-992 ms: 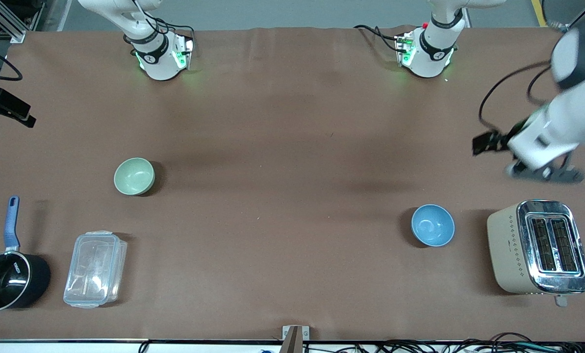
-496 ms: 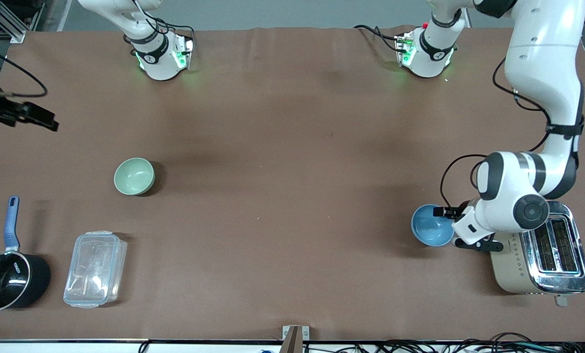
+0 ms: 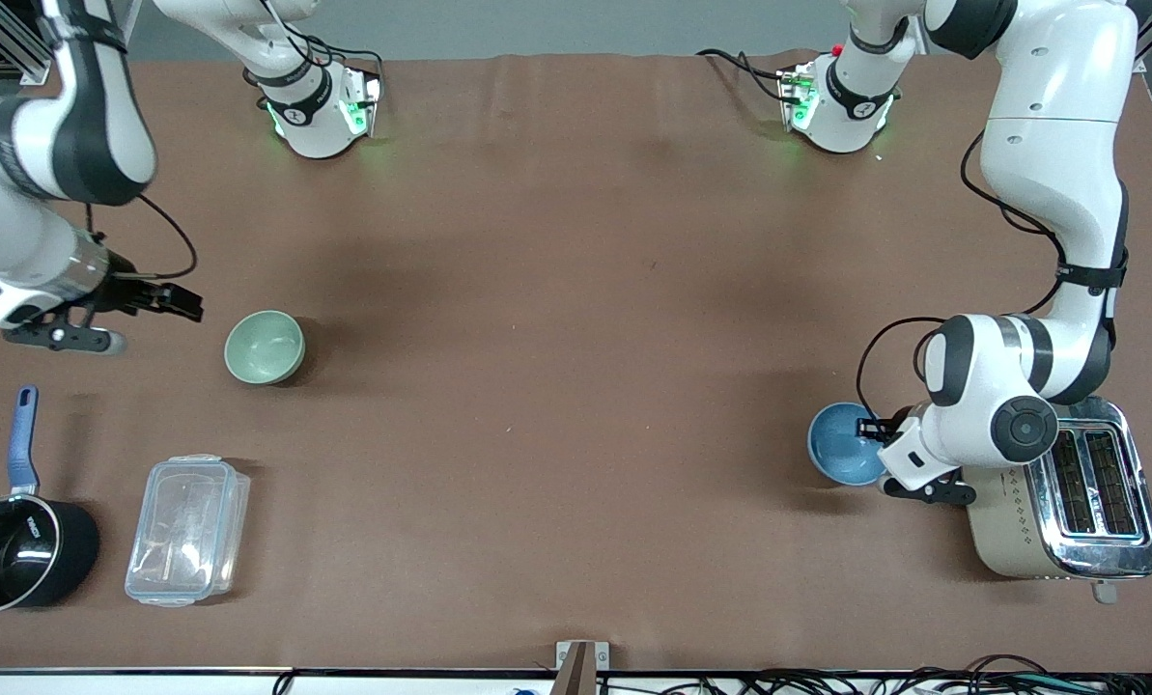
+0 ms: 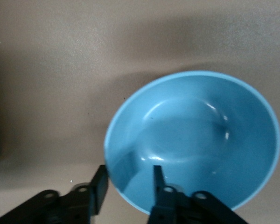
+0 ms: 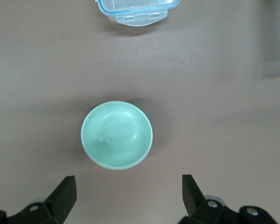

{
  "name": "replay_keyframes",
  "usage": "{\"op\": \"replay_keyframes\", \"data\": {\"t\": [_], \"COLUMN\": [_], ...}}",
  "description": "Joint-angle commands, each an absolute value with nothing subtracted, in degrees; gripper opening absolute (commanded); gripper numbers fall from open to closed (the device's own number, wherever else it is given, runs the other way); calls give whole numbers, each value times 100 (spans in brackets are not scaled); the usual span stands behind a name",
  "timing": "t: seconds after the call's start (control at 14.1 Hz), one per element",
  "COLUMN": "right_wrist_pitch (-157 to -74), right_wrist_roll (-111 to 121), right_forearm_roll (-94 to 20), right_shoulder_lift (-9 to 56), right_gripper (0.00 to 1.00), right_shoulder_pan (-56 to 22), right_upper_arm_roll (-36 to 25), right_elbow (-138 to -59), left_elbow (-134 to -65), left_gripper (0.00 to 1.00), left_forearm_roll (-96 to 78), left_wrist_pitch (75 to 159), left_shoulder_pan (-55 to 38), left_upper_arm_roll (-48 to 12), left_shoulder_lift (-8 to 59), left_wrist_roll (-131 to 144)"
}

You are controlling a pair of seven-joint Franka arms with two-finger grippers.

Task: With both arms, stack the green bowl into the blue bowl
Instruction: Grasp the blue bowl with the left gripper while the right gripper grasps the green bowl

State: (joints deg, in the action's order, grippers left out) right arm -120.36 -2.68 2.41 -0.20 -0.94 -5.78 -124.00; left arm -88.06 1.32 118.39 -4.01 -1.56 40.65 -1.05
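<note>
The brown table (image 3: 556, 290) fills the scene, both white arms out over it. At the left arm's end the beige toaster (image 3: 1010, 492) with its chrome top is the biggest item, and the left arm bends low just beside it. At the right arm's end, the clear plastic food container (image 3: 187, 529) lies close to the front camera, with the black saucepan (image 3: 15, 555) and its blue handle beside it at the table's end.

On to the bowls. The blue bowl (image 3: 846, 444) stands upright on the table just beside the toaster, and the left gripper (image 4: 127, 184) is down at its rim: one finger inside the bowl, one outside, jaws parted with the wall between them, not pressed on it. The green bowl (image 3: 265, 347) stands upright well apart from it, toward the right arm's end, farther from the front camera than the container. The right gripper (image 5: 126, 191) hangs just beside it, fingers spread wide, holding nothing.
</note>
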Motion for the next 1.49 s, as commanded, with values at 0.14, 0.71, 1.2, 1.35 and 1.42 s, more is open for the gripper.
{"op": "replay_keyframes", "data": {"t": [0.14,0.71,1.2,1.35,1.42], "right_wrist_pitch": [-14042,-15926,-15856,-15829,-15716], "right_wrist_roll": [-79,-88,-53,261,455], "right_forearm_roll": [325,316,316,316,316], "right_shoulder_lift": [16,1151,1151,1082,1020], "right_gripper": [100,93,0,0,0], "right_shoulder_pan": [-70,-26,-26,-35,-35], "right_upper_arm_roll": [-677,-782,-782,-800,-878], "right_elbow": [-13885,-14467,-14458,-14406,-14327], "left_elbow": [-8692,-8139,-8139,-8139,-8139], "left_gripper": [14,0,0,0,0], "left_forearm_roll": [167,79,36,-79,-96], "left_wrist_pitch": [12005,11752,12031,12286,12331], "left_shoulder_pan": [-404,-1194,-2635,-2978,-3032], "left_upper_arm_roll": [-141,-930,-1476,-1468,-1476], "left_shoulder_lift": [4210,3885,4226,4437,4525], "left_wrist_roll": [-70,1412,3505,3848,3902]}}
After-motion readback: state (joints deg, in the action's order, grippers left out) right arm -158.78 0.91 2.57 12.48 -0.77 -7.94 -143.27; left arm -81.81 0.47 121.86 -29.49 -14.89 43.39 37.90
